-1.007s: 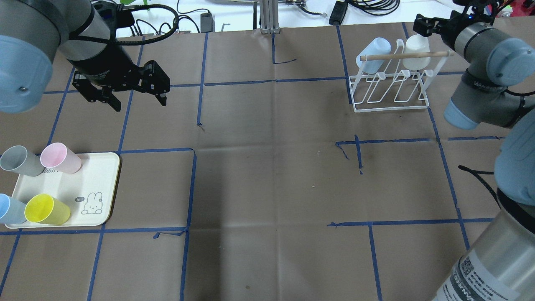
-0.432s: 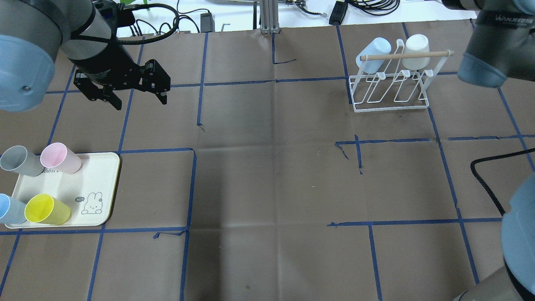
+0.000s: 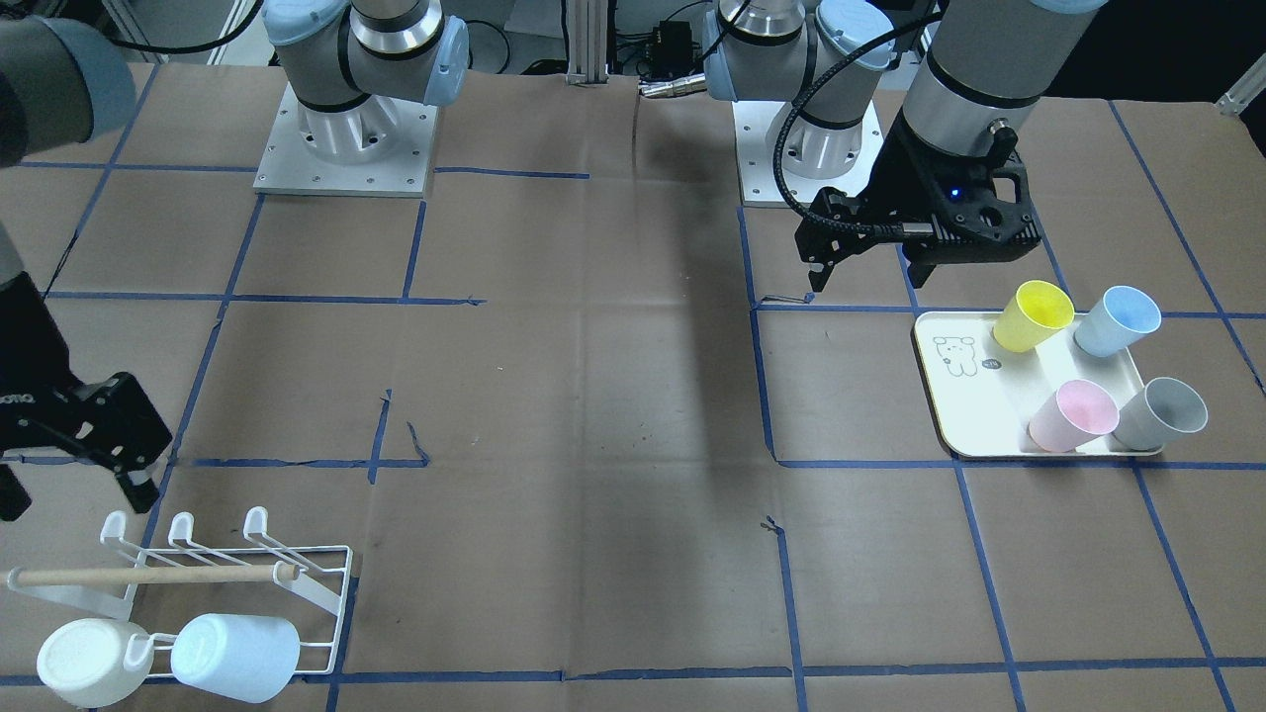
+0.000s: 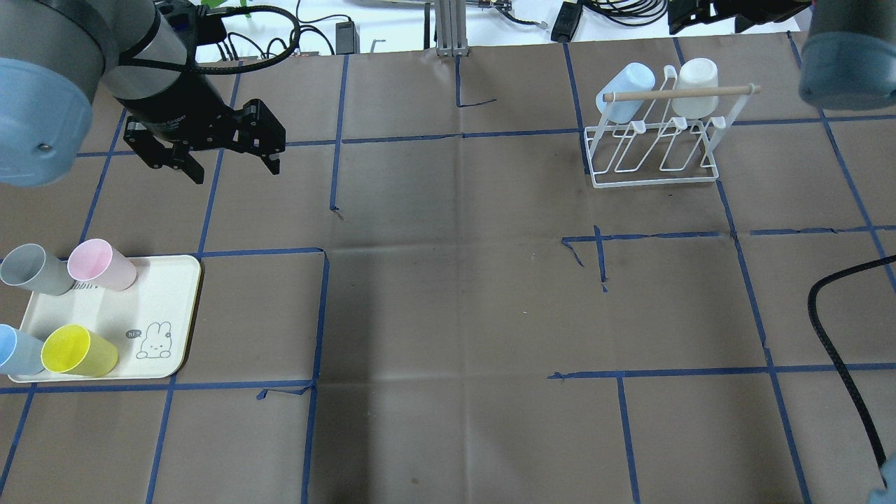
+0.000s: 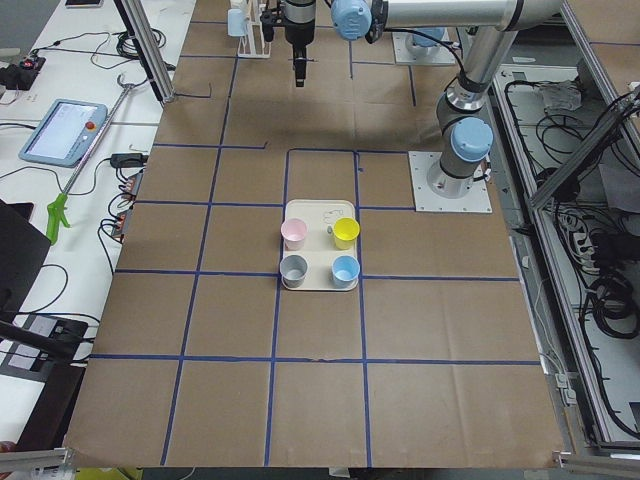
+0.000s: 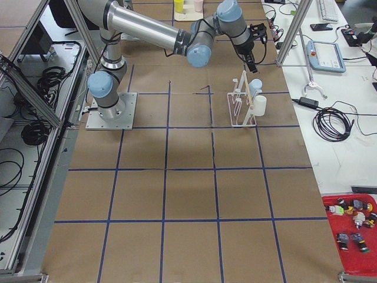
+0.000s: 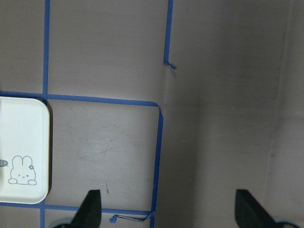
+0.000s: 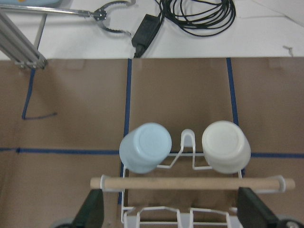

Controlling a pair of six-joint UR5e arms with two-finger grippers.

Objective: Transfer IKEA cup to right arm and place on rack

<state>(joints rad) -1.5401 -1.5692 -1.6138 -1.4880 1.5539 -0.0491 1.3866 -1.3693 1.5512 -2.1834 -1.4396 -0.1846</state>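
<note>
1. Swinging up and away over the last second, the silver right arm with light-blue joint caps (image 4: pixel 847 66) has left the white wire rack with a light wooden dowel (image 4: pixel 655 183). Its black right gripper (image 3: pixel 77 492) was beside the rack's end and now hangs past the far edge of the brown paper-covered table (image 4: pixel 455 315) in the overhead view. The black left gripper (image 4: pixel 234 172) has barely shifted
2. The right gripper's fingers are spread wide with nothing between them, and its wrist camera looks down on the rack. The left gripper is equally wide apart and empty, hovering over bare table near the cream rectangular tray with a rabbit drawing (image 4: pixel 164 294)
3. Two cups hang upturned on the rack's far row, a pale-blue plastic cup (image 4: pixel 630 80) and a white plastic cup (image 4: pixel 700 73), with a bare prong between them
4. Four cups wait on the tray: a grey plastic cup (image 4: pixel 31 269), a pink plastic cup (image 4: pixel 101 264), a sky-blue plastic cup (image 4: pixel 17 350) and a yellow plastic cup (image 4: pixel 77 350). I cannot tell which goes next
5. One placement looks finished, so the left gripper's next pick is probably due
6. The tray cups stand just beside one another, so wide fingers could clip a neighbour
7. Smooth tapered plastic may slip at the hand-over if the left gripper lets go before the right has closed
8. Hooking the middle prong risks knocking the hung cups or nudging the light rack
</note>
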